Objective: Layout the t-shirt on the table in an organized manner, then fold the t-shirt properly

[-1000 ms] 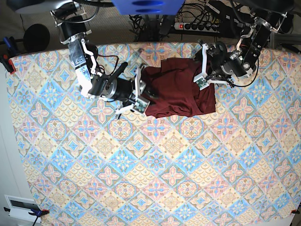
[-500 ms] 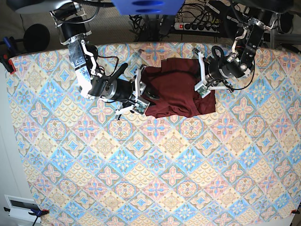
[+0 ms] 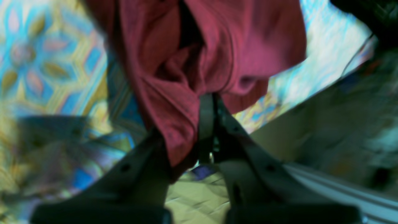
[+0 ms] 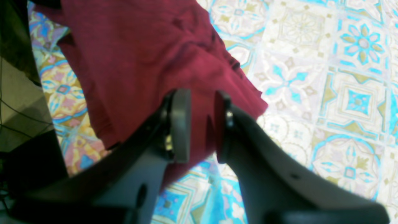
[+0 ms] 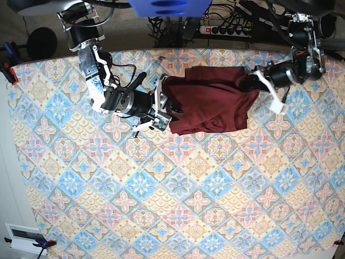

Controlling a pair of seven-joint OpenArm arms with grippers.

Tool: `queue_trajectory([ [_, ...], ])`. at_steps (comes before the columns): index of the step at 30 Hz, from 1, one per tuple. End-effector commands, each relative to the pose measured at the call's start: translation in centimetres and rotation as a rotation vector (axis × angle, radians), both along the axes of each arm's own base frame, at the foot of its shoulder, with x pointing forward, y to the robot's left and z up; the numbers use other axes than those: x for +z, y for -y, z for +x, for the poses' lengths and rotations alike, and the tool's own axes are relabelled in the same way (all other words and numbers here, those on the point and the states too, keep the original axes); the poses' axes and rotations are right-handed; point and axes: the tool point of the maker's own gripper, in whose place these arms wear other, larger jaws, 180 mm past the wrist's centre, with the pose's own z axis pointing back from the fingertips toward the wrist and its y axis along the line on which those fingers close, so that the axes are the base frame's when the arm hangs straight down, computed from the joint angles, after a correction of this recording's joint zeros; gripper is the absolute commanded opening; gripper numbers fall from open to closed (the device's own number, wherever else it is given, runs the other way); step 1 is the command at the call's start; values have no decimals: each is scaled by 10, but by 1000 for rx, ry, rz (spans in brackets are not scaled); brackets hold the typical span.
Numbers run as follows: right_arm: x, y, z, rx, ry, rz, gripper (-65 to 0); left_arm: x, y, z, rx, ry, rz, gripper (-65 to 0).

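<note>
Maroon t-shirt (image 3: 199, 62) bunches in our left pincer (image 3: 207, 124), clenched on its fabric, presumably to pull it flat. Right wrist: right pincer (image 4: 202, 124) straddles the hem, part-open, grip uncertain. Base: shirt lies crumpled at the counter's (image 5: 161, 205) far edge.

Beyond the far edge of the bench, a strip of grey-brown floor (image 5: 135, 32) is seen in the base view. A white power strip (image 5: 229, 29) with a red switch lies there among tangled black cables (image 5: 167, 24). A blue object (image 5: 170, 6) is cut off by the top edge. At the lower left, a white box (image 5: 24, 237) is seen. Even, bright light is cast, with only soft shadows.
</note>
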Motion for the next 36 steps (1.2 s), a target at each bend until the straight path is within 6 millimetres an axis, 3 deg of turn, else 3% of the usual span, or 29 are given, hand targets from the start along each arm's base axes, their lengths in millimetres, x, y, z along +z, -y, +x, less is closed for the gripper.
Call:
queue_trajectory([
  [1,15,-4,6,7,36,41,-519,7,-5,1,20,17,-24,-650],
  [7,13,-6,4,15,31,38,-519,0,-5,-16,98,-49,-192,-650],
  [13,4,-18,-17,97,11,11,-519,-21,1,-23,192,-127,-332,-650],
  [15,0,-22,-25,124,1,2,-519,-27,7,-17,210,-134,-363,-650],
  [21,-5,-17,-41,192,9,-47,-518,-55,-1,-23,245,-210,-321,-649],
  [27,3,-20,-52,241,40,-55,-478,-68,4,-19,163,-237,-199,-568],
  [33,5,-23,-52,242,42,-45,-473,-44,29,-13,6,-159,-142,-447],
  [36,3,-23,-52,242,36,-46,-473,-28,39,-23,-88,-124,-99,-392],
])
